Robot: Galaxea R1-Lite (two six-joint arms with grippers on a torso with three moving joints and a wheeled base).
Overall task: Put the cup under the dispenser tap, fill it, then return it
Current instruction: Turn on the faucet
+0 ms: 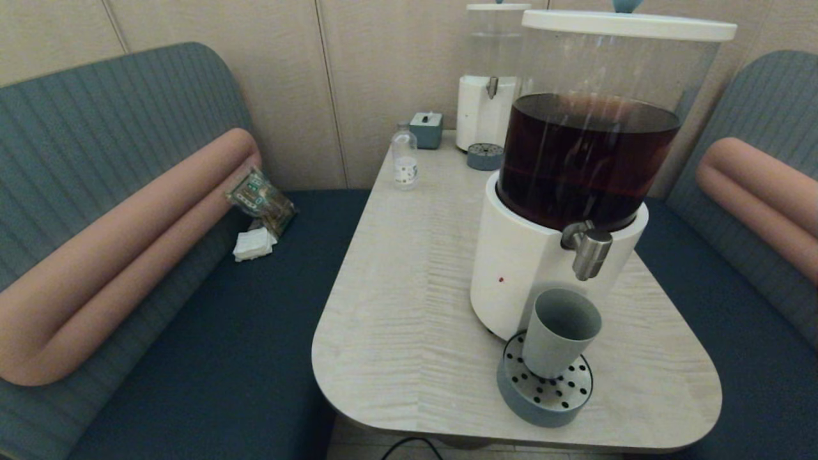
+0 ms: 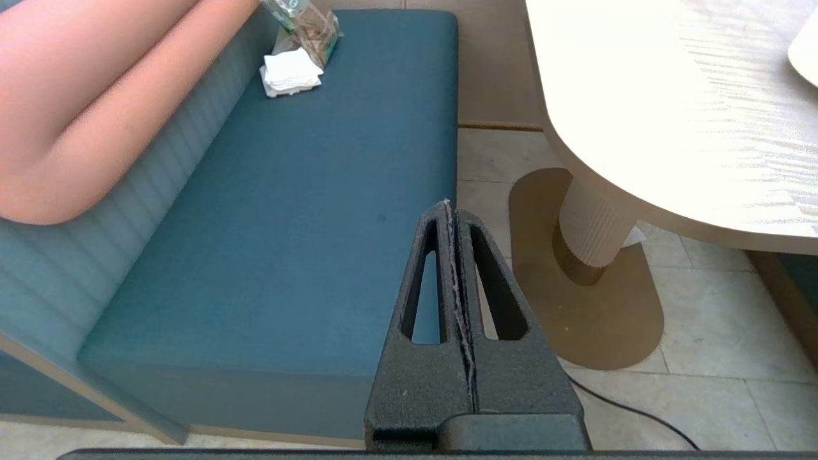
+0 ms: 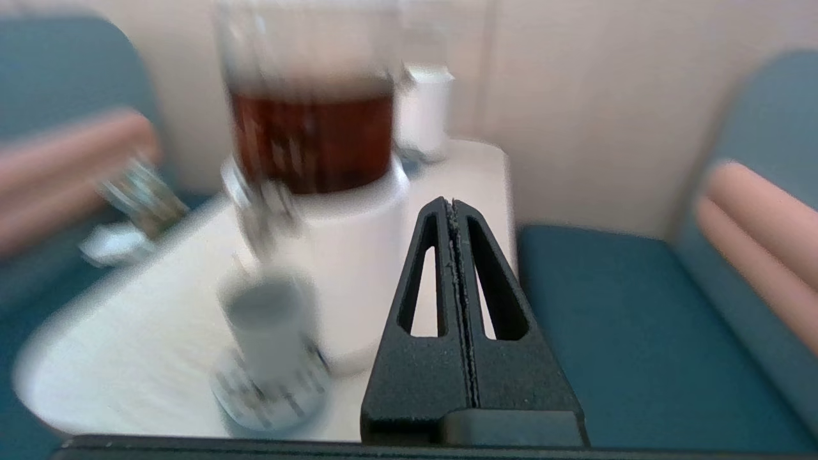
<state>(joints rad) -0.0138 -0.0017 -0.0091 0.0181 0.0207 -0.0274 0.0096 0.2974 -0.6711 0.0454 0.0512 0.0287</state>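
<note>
The grey-blue cup stands upright on the round perforated drip tray, just below the steel dispenser tap of the big white-based dispenser holding dark brown liquid. No liquid shows in the cup. Neither arm appears in the head view. My right gripper is shut and empty, off the table's right side, with the cup and tap blurred ahead of it. My left gripper is shut and empty, low beside the bench seat, away from the table.
A small clear labelled bottle, a small grey-blue box and a second dispenser with clear liquid stand at the table's far end. Padded benches flank the table. A packet and napkins lie on the left bench. A cable runs along the floor.
</note>
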